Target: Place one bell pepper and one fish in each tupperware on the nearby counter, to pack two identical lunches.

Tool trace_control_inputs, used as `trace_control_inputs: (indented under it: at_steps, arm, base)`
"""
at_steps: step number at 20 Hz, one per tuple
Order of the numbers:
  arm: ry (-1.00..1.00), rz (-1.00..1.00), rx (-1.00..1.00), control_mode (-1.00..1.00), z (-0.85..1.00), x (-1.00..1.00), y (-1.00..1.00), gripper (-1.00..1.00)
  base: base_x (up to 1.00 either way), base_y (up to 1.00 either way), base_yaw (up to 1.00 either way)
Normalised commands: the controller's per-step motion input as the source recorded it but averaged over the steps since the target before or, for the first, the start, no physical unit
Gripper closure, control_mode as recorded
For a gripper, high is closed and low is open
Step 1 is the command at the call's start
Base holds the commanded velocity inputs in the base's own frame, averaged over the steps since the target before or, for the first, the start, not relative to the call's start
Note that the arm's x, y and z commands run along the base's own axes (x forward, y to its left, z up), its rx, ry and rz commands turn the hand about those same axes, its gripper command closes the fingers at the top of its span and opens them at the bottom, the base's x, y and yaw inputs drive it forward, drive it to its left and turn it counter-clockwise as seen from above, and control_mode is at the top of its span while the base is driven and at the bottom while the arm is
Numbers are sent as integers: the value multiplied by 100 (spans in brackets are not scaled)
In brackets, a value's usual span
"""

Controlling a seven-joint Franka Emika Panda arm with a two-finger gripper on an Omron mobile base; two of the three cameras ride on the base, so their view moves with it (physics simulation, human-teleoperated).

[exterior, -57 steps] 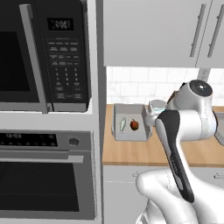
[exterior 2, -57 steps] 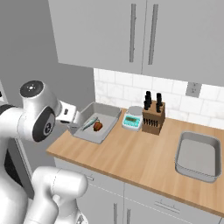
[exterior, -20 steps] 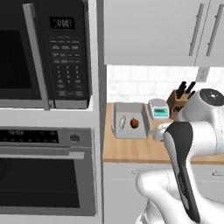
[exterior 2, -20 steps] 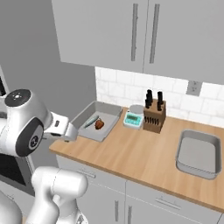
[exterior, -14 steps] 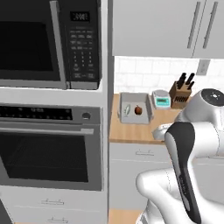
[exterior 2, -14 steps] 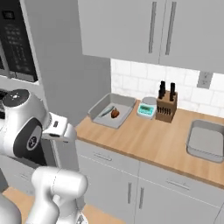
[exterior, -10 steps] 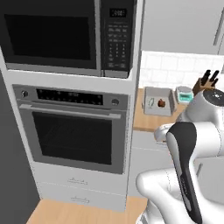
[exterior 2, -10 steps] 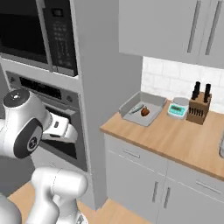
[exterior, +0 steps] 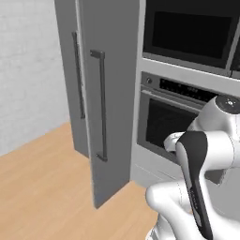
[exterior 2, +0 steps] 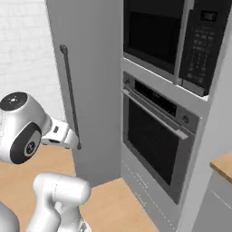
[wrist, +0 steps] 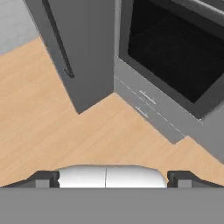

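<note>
My gripper (wrist: 113, 179) is open, its two dark fingertips (wrist: 43, 178) wide apart with nothing between them, pointing down at the wooden floor (wrist: 57, 127) in front of the oven. A corner of the light-brown counter (exterior 2: 223, 166) shows at the far right of the right base view. The bell pepper, the fish and the tupperware are out of view.
Tall grey doors with long vertical handles (exterior: 100, 103) stand on the left. To their right are a built-in oven (exterior 2: 156, 145) with a dark glass door and a microwave (exterior 2: 199, 41) above it. Low grey drawers (wrist: 148, 109) sit under the oven.
The whole picture has swept left: the base has moved, so the counter with its tray and knife block has slid out of the views. The gripper stays open.
</note>
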Motion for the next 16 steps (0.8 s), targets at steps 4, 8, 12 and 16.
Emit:
trace_control_inputs:
  at_steps: [4,8,12,16]
  arm:
    - [0,0,0,100,0,0,0,-100]
    - [0,0,0,100,0,0,0,-100]
    - [0,0,0,100,0,0,0,-100]
    - [0,0,0,100,0,0,0,-100]
  base:
    - [24,66,75]
    - [0,100,42]
    - [47,100,34]
    - [86,83,31]
